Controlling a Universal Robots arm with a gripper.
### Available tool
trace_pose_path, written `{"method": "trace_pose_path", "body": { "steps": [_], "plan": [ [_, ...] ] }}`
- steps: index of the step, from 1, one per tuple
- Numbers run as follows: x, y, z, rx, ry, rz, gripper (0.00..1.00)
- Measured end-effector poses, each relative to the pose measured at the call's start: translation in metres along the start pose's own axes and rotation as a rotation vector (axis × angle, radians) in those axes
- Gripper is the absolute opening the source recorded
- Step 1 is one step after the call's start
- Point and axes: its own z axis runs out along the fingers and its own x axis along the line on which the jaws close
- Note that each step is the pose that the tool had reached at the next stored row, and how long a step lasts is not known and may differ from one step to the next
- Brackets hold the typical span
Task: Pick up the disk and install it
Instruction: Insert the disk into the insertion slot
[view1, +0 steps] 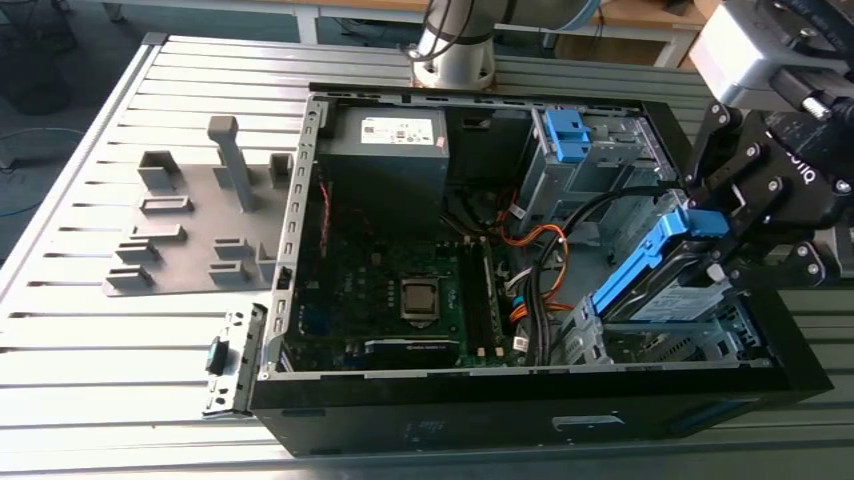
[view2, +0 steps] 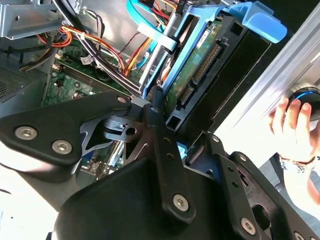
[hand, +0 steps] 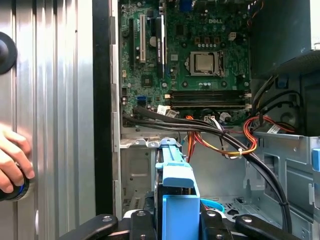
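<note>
Grips the disk (view1: 657, 262) between the closed jaws of the gripper (view1: 711, 226), pinching the upper end of its bright blue bracket from both broad sides. Holds it on edge and tilted, with the high end toward the exterior view's right and the low end down at the metal drive cage (view1: 667, 335) in the near right corner of the open computer case (view1: 534, 420). Cannot tell whether touching the cage, but not yet seated in it. In the second wrist view, shows the disk (view2: 196, 64) from its underside, with the green circuit board and black connector strip running away from the jaws. In the first wrist view, looks along the disk (hand: 177, 182) edge-on, straight out from between the jaws. Just beside the disk toward the exterior view's left, a bundle of black, orange and blue cables (view1: 561, 260), then the motherboard (view1: 400, 285). Farther back in the case, a grey power supply (view1: 387, 160). On the slatted metal table (view1: 80, 340), left of the case, a grey moulded holder (view1: 200, 225). Outside the case wall, a person's hand (hand: 11, 162) curled over a round dark knob (view2: 310, 102) with a blue ring.
</note>
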Motion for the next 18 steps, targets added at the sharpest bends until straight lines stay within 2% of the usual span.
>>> {"method": "trace_pose_path", "body": {
  "steps": [5,14,15,18],
  "plan": [
    [0.0001,-0.0001,0.0033,0.0000,0.0001,0.000,0.37],
    [0.0001,-0.0001,0.0037,0.0000,0.0001,0.000,0.38],
    [0.0001,-0.0001,0.0038,0.0000,0.0000,0.000,0.44],
    [0.0001,-0.0001,0.0039,0.0000,0.0000,0.000,0.44]
  ]
}}
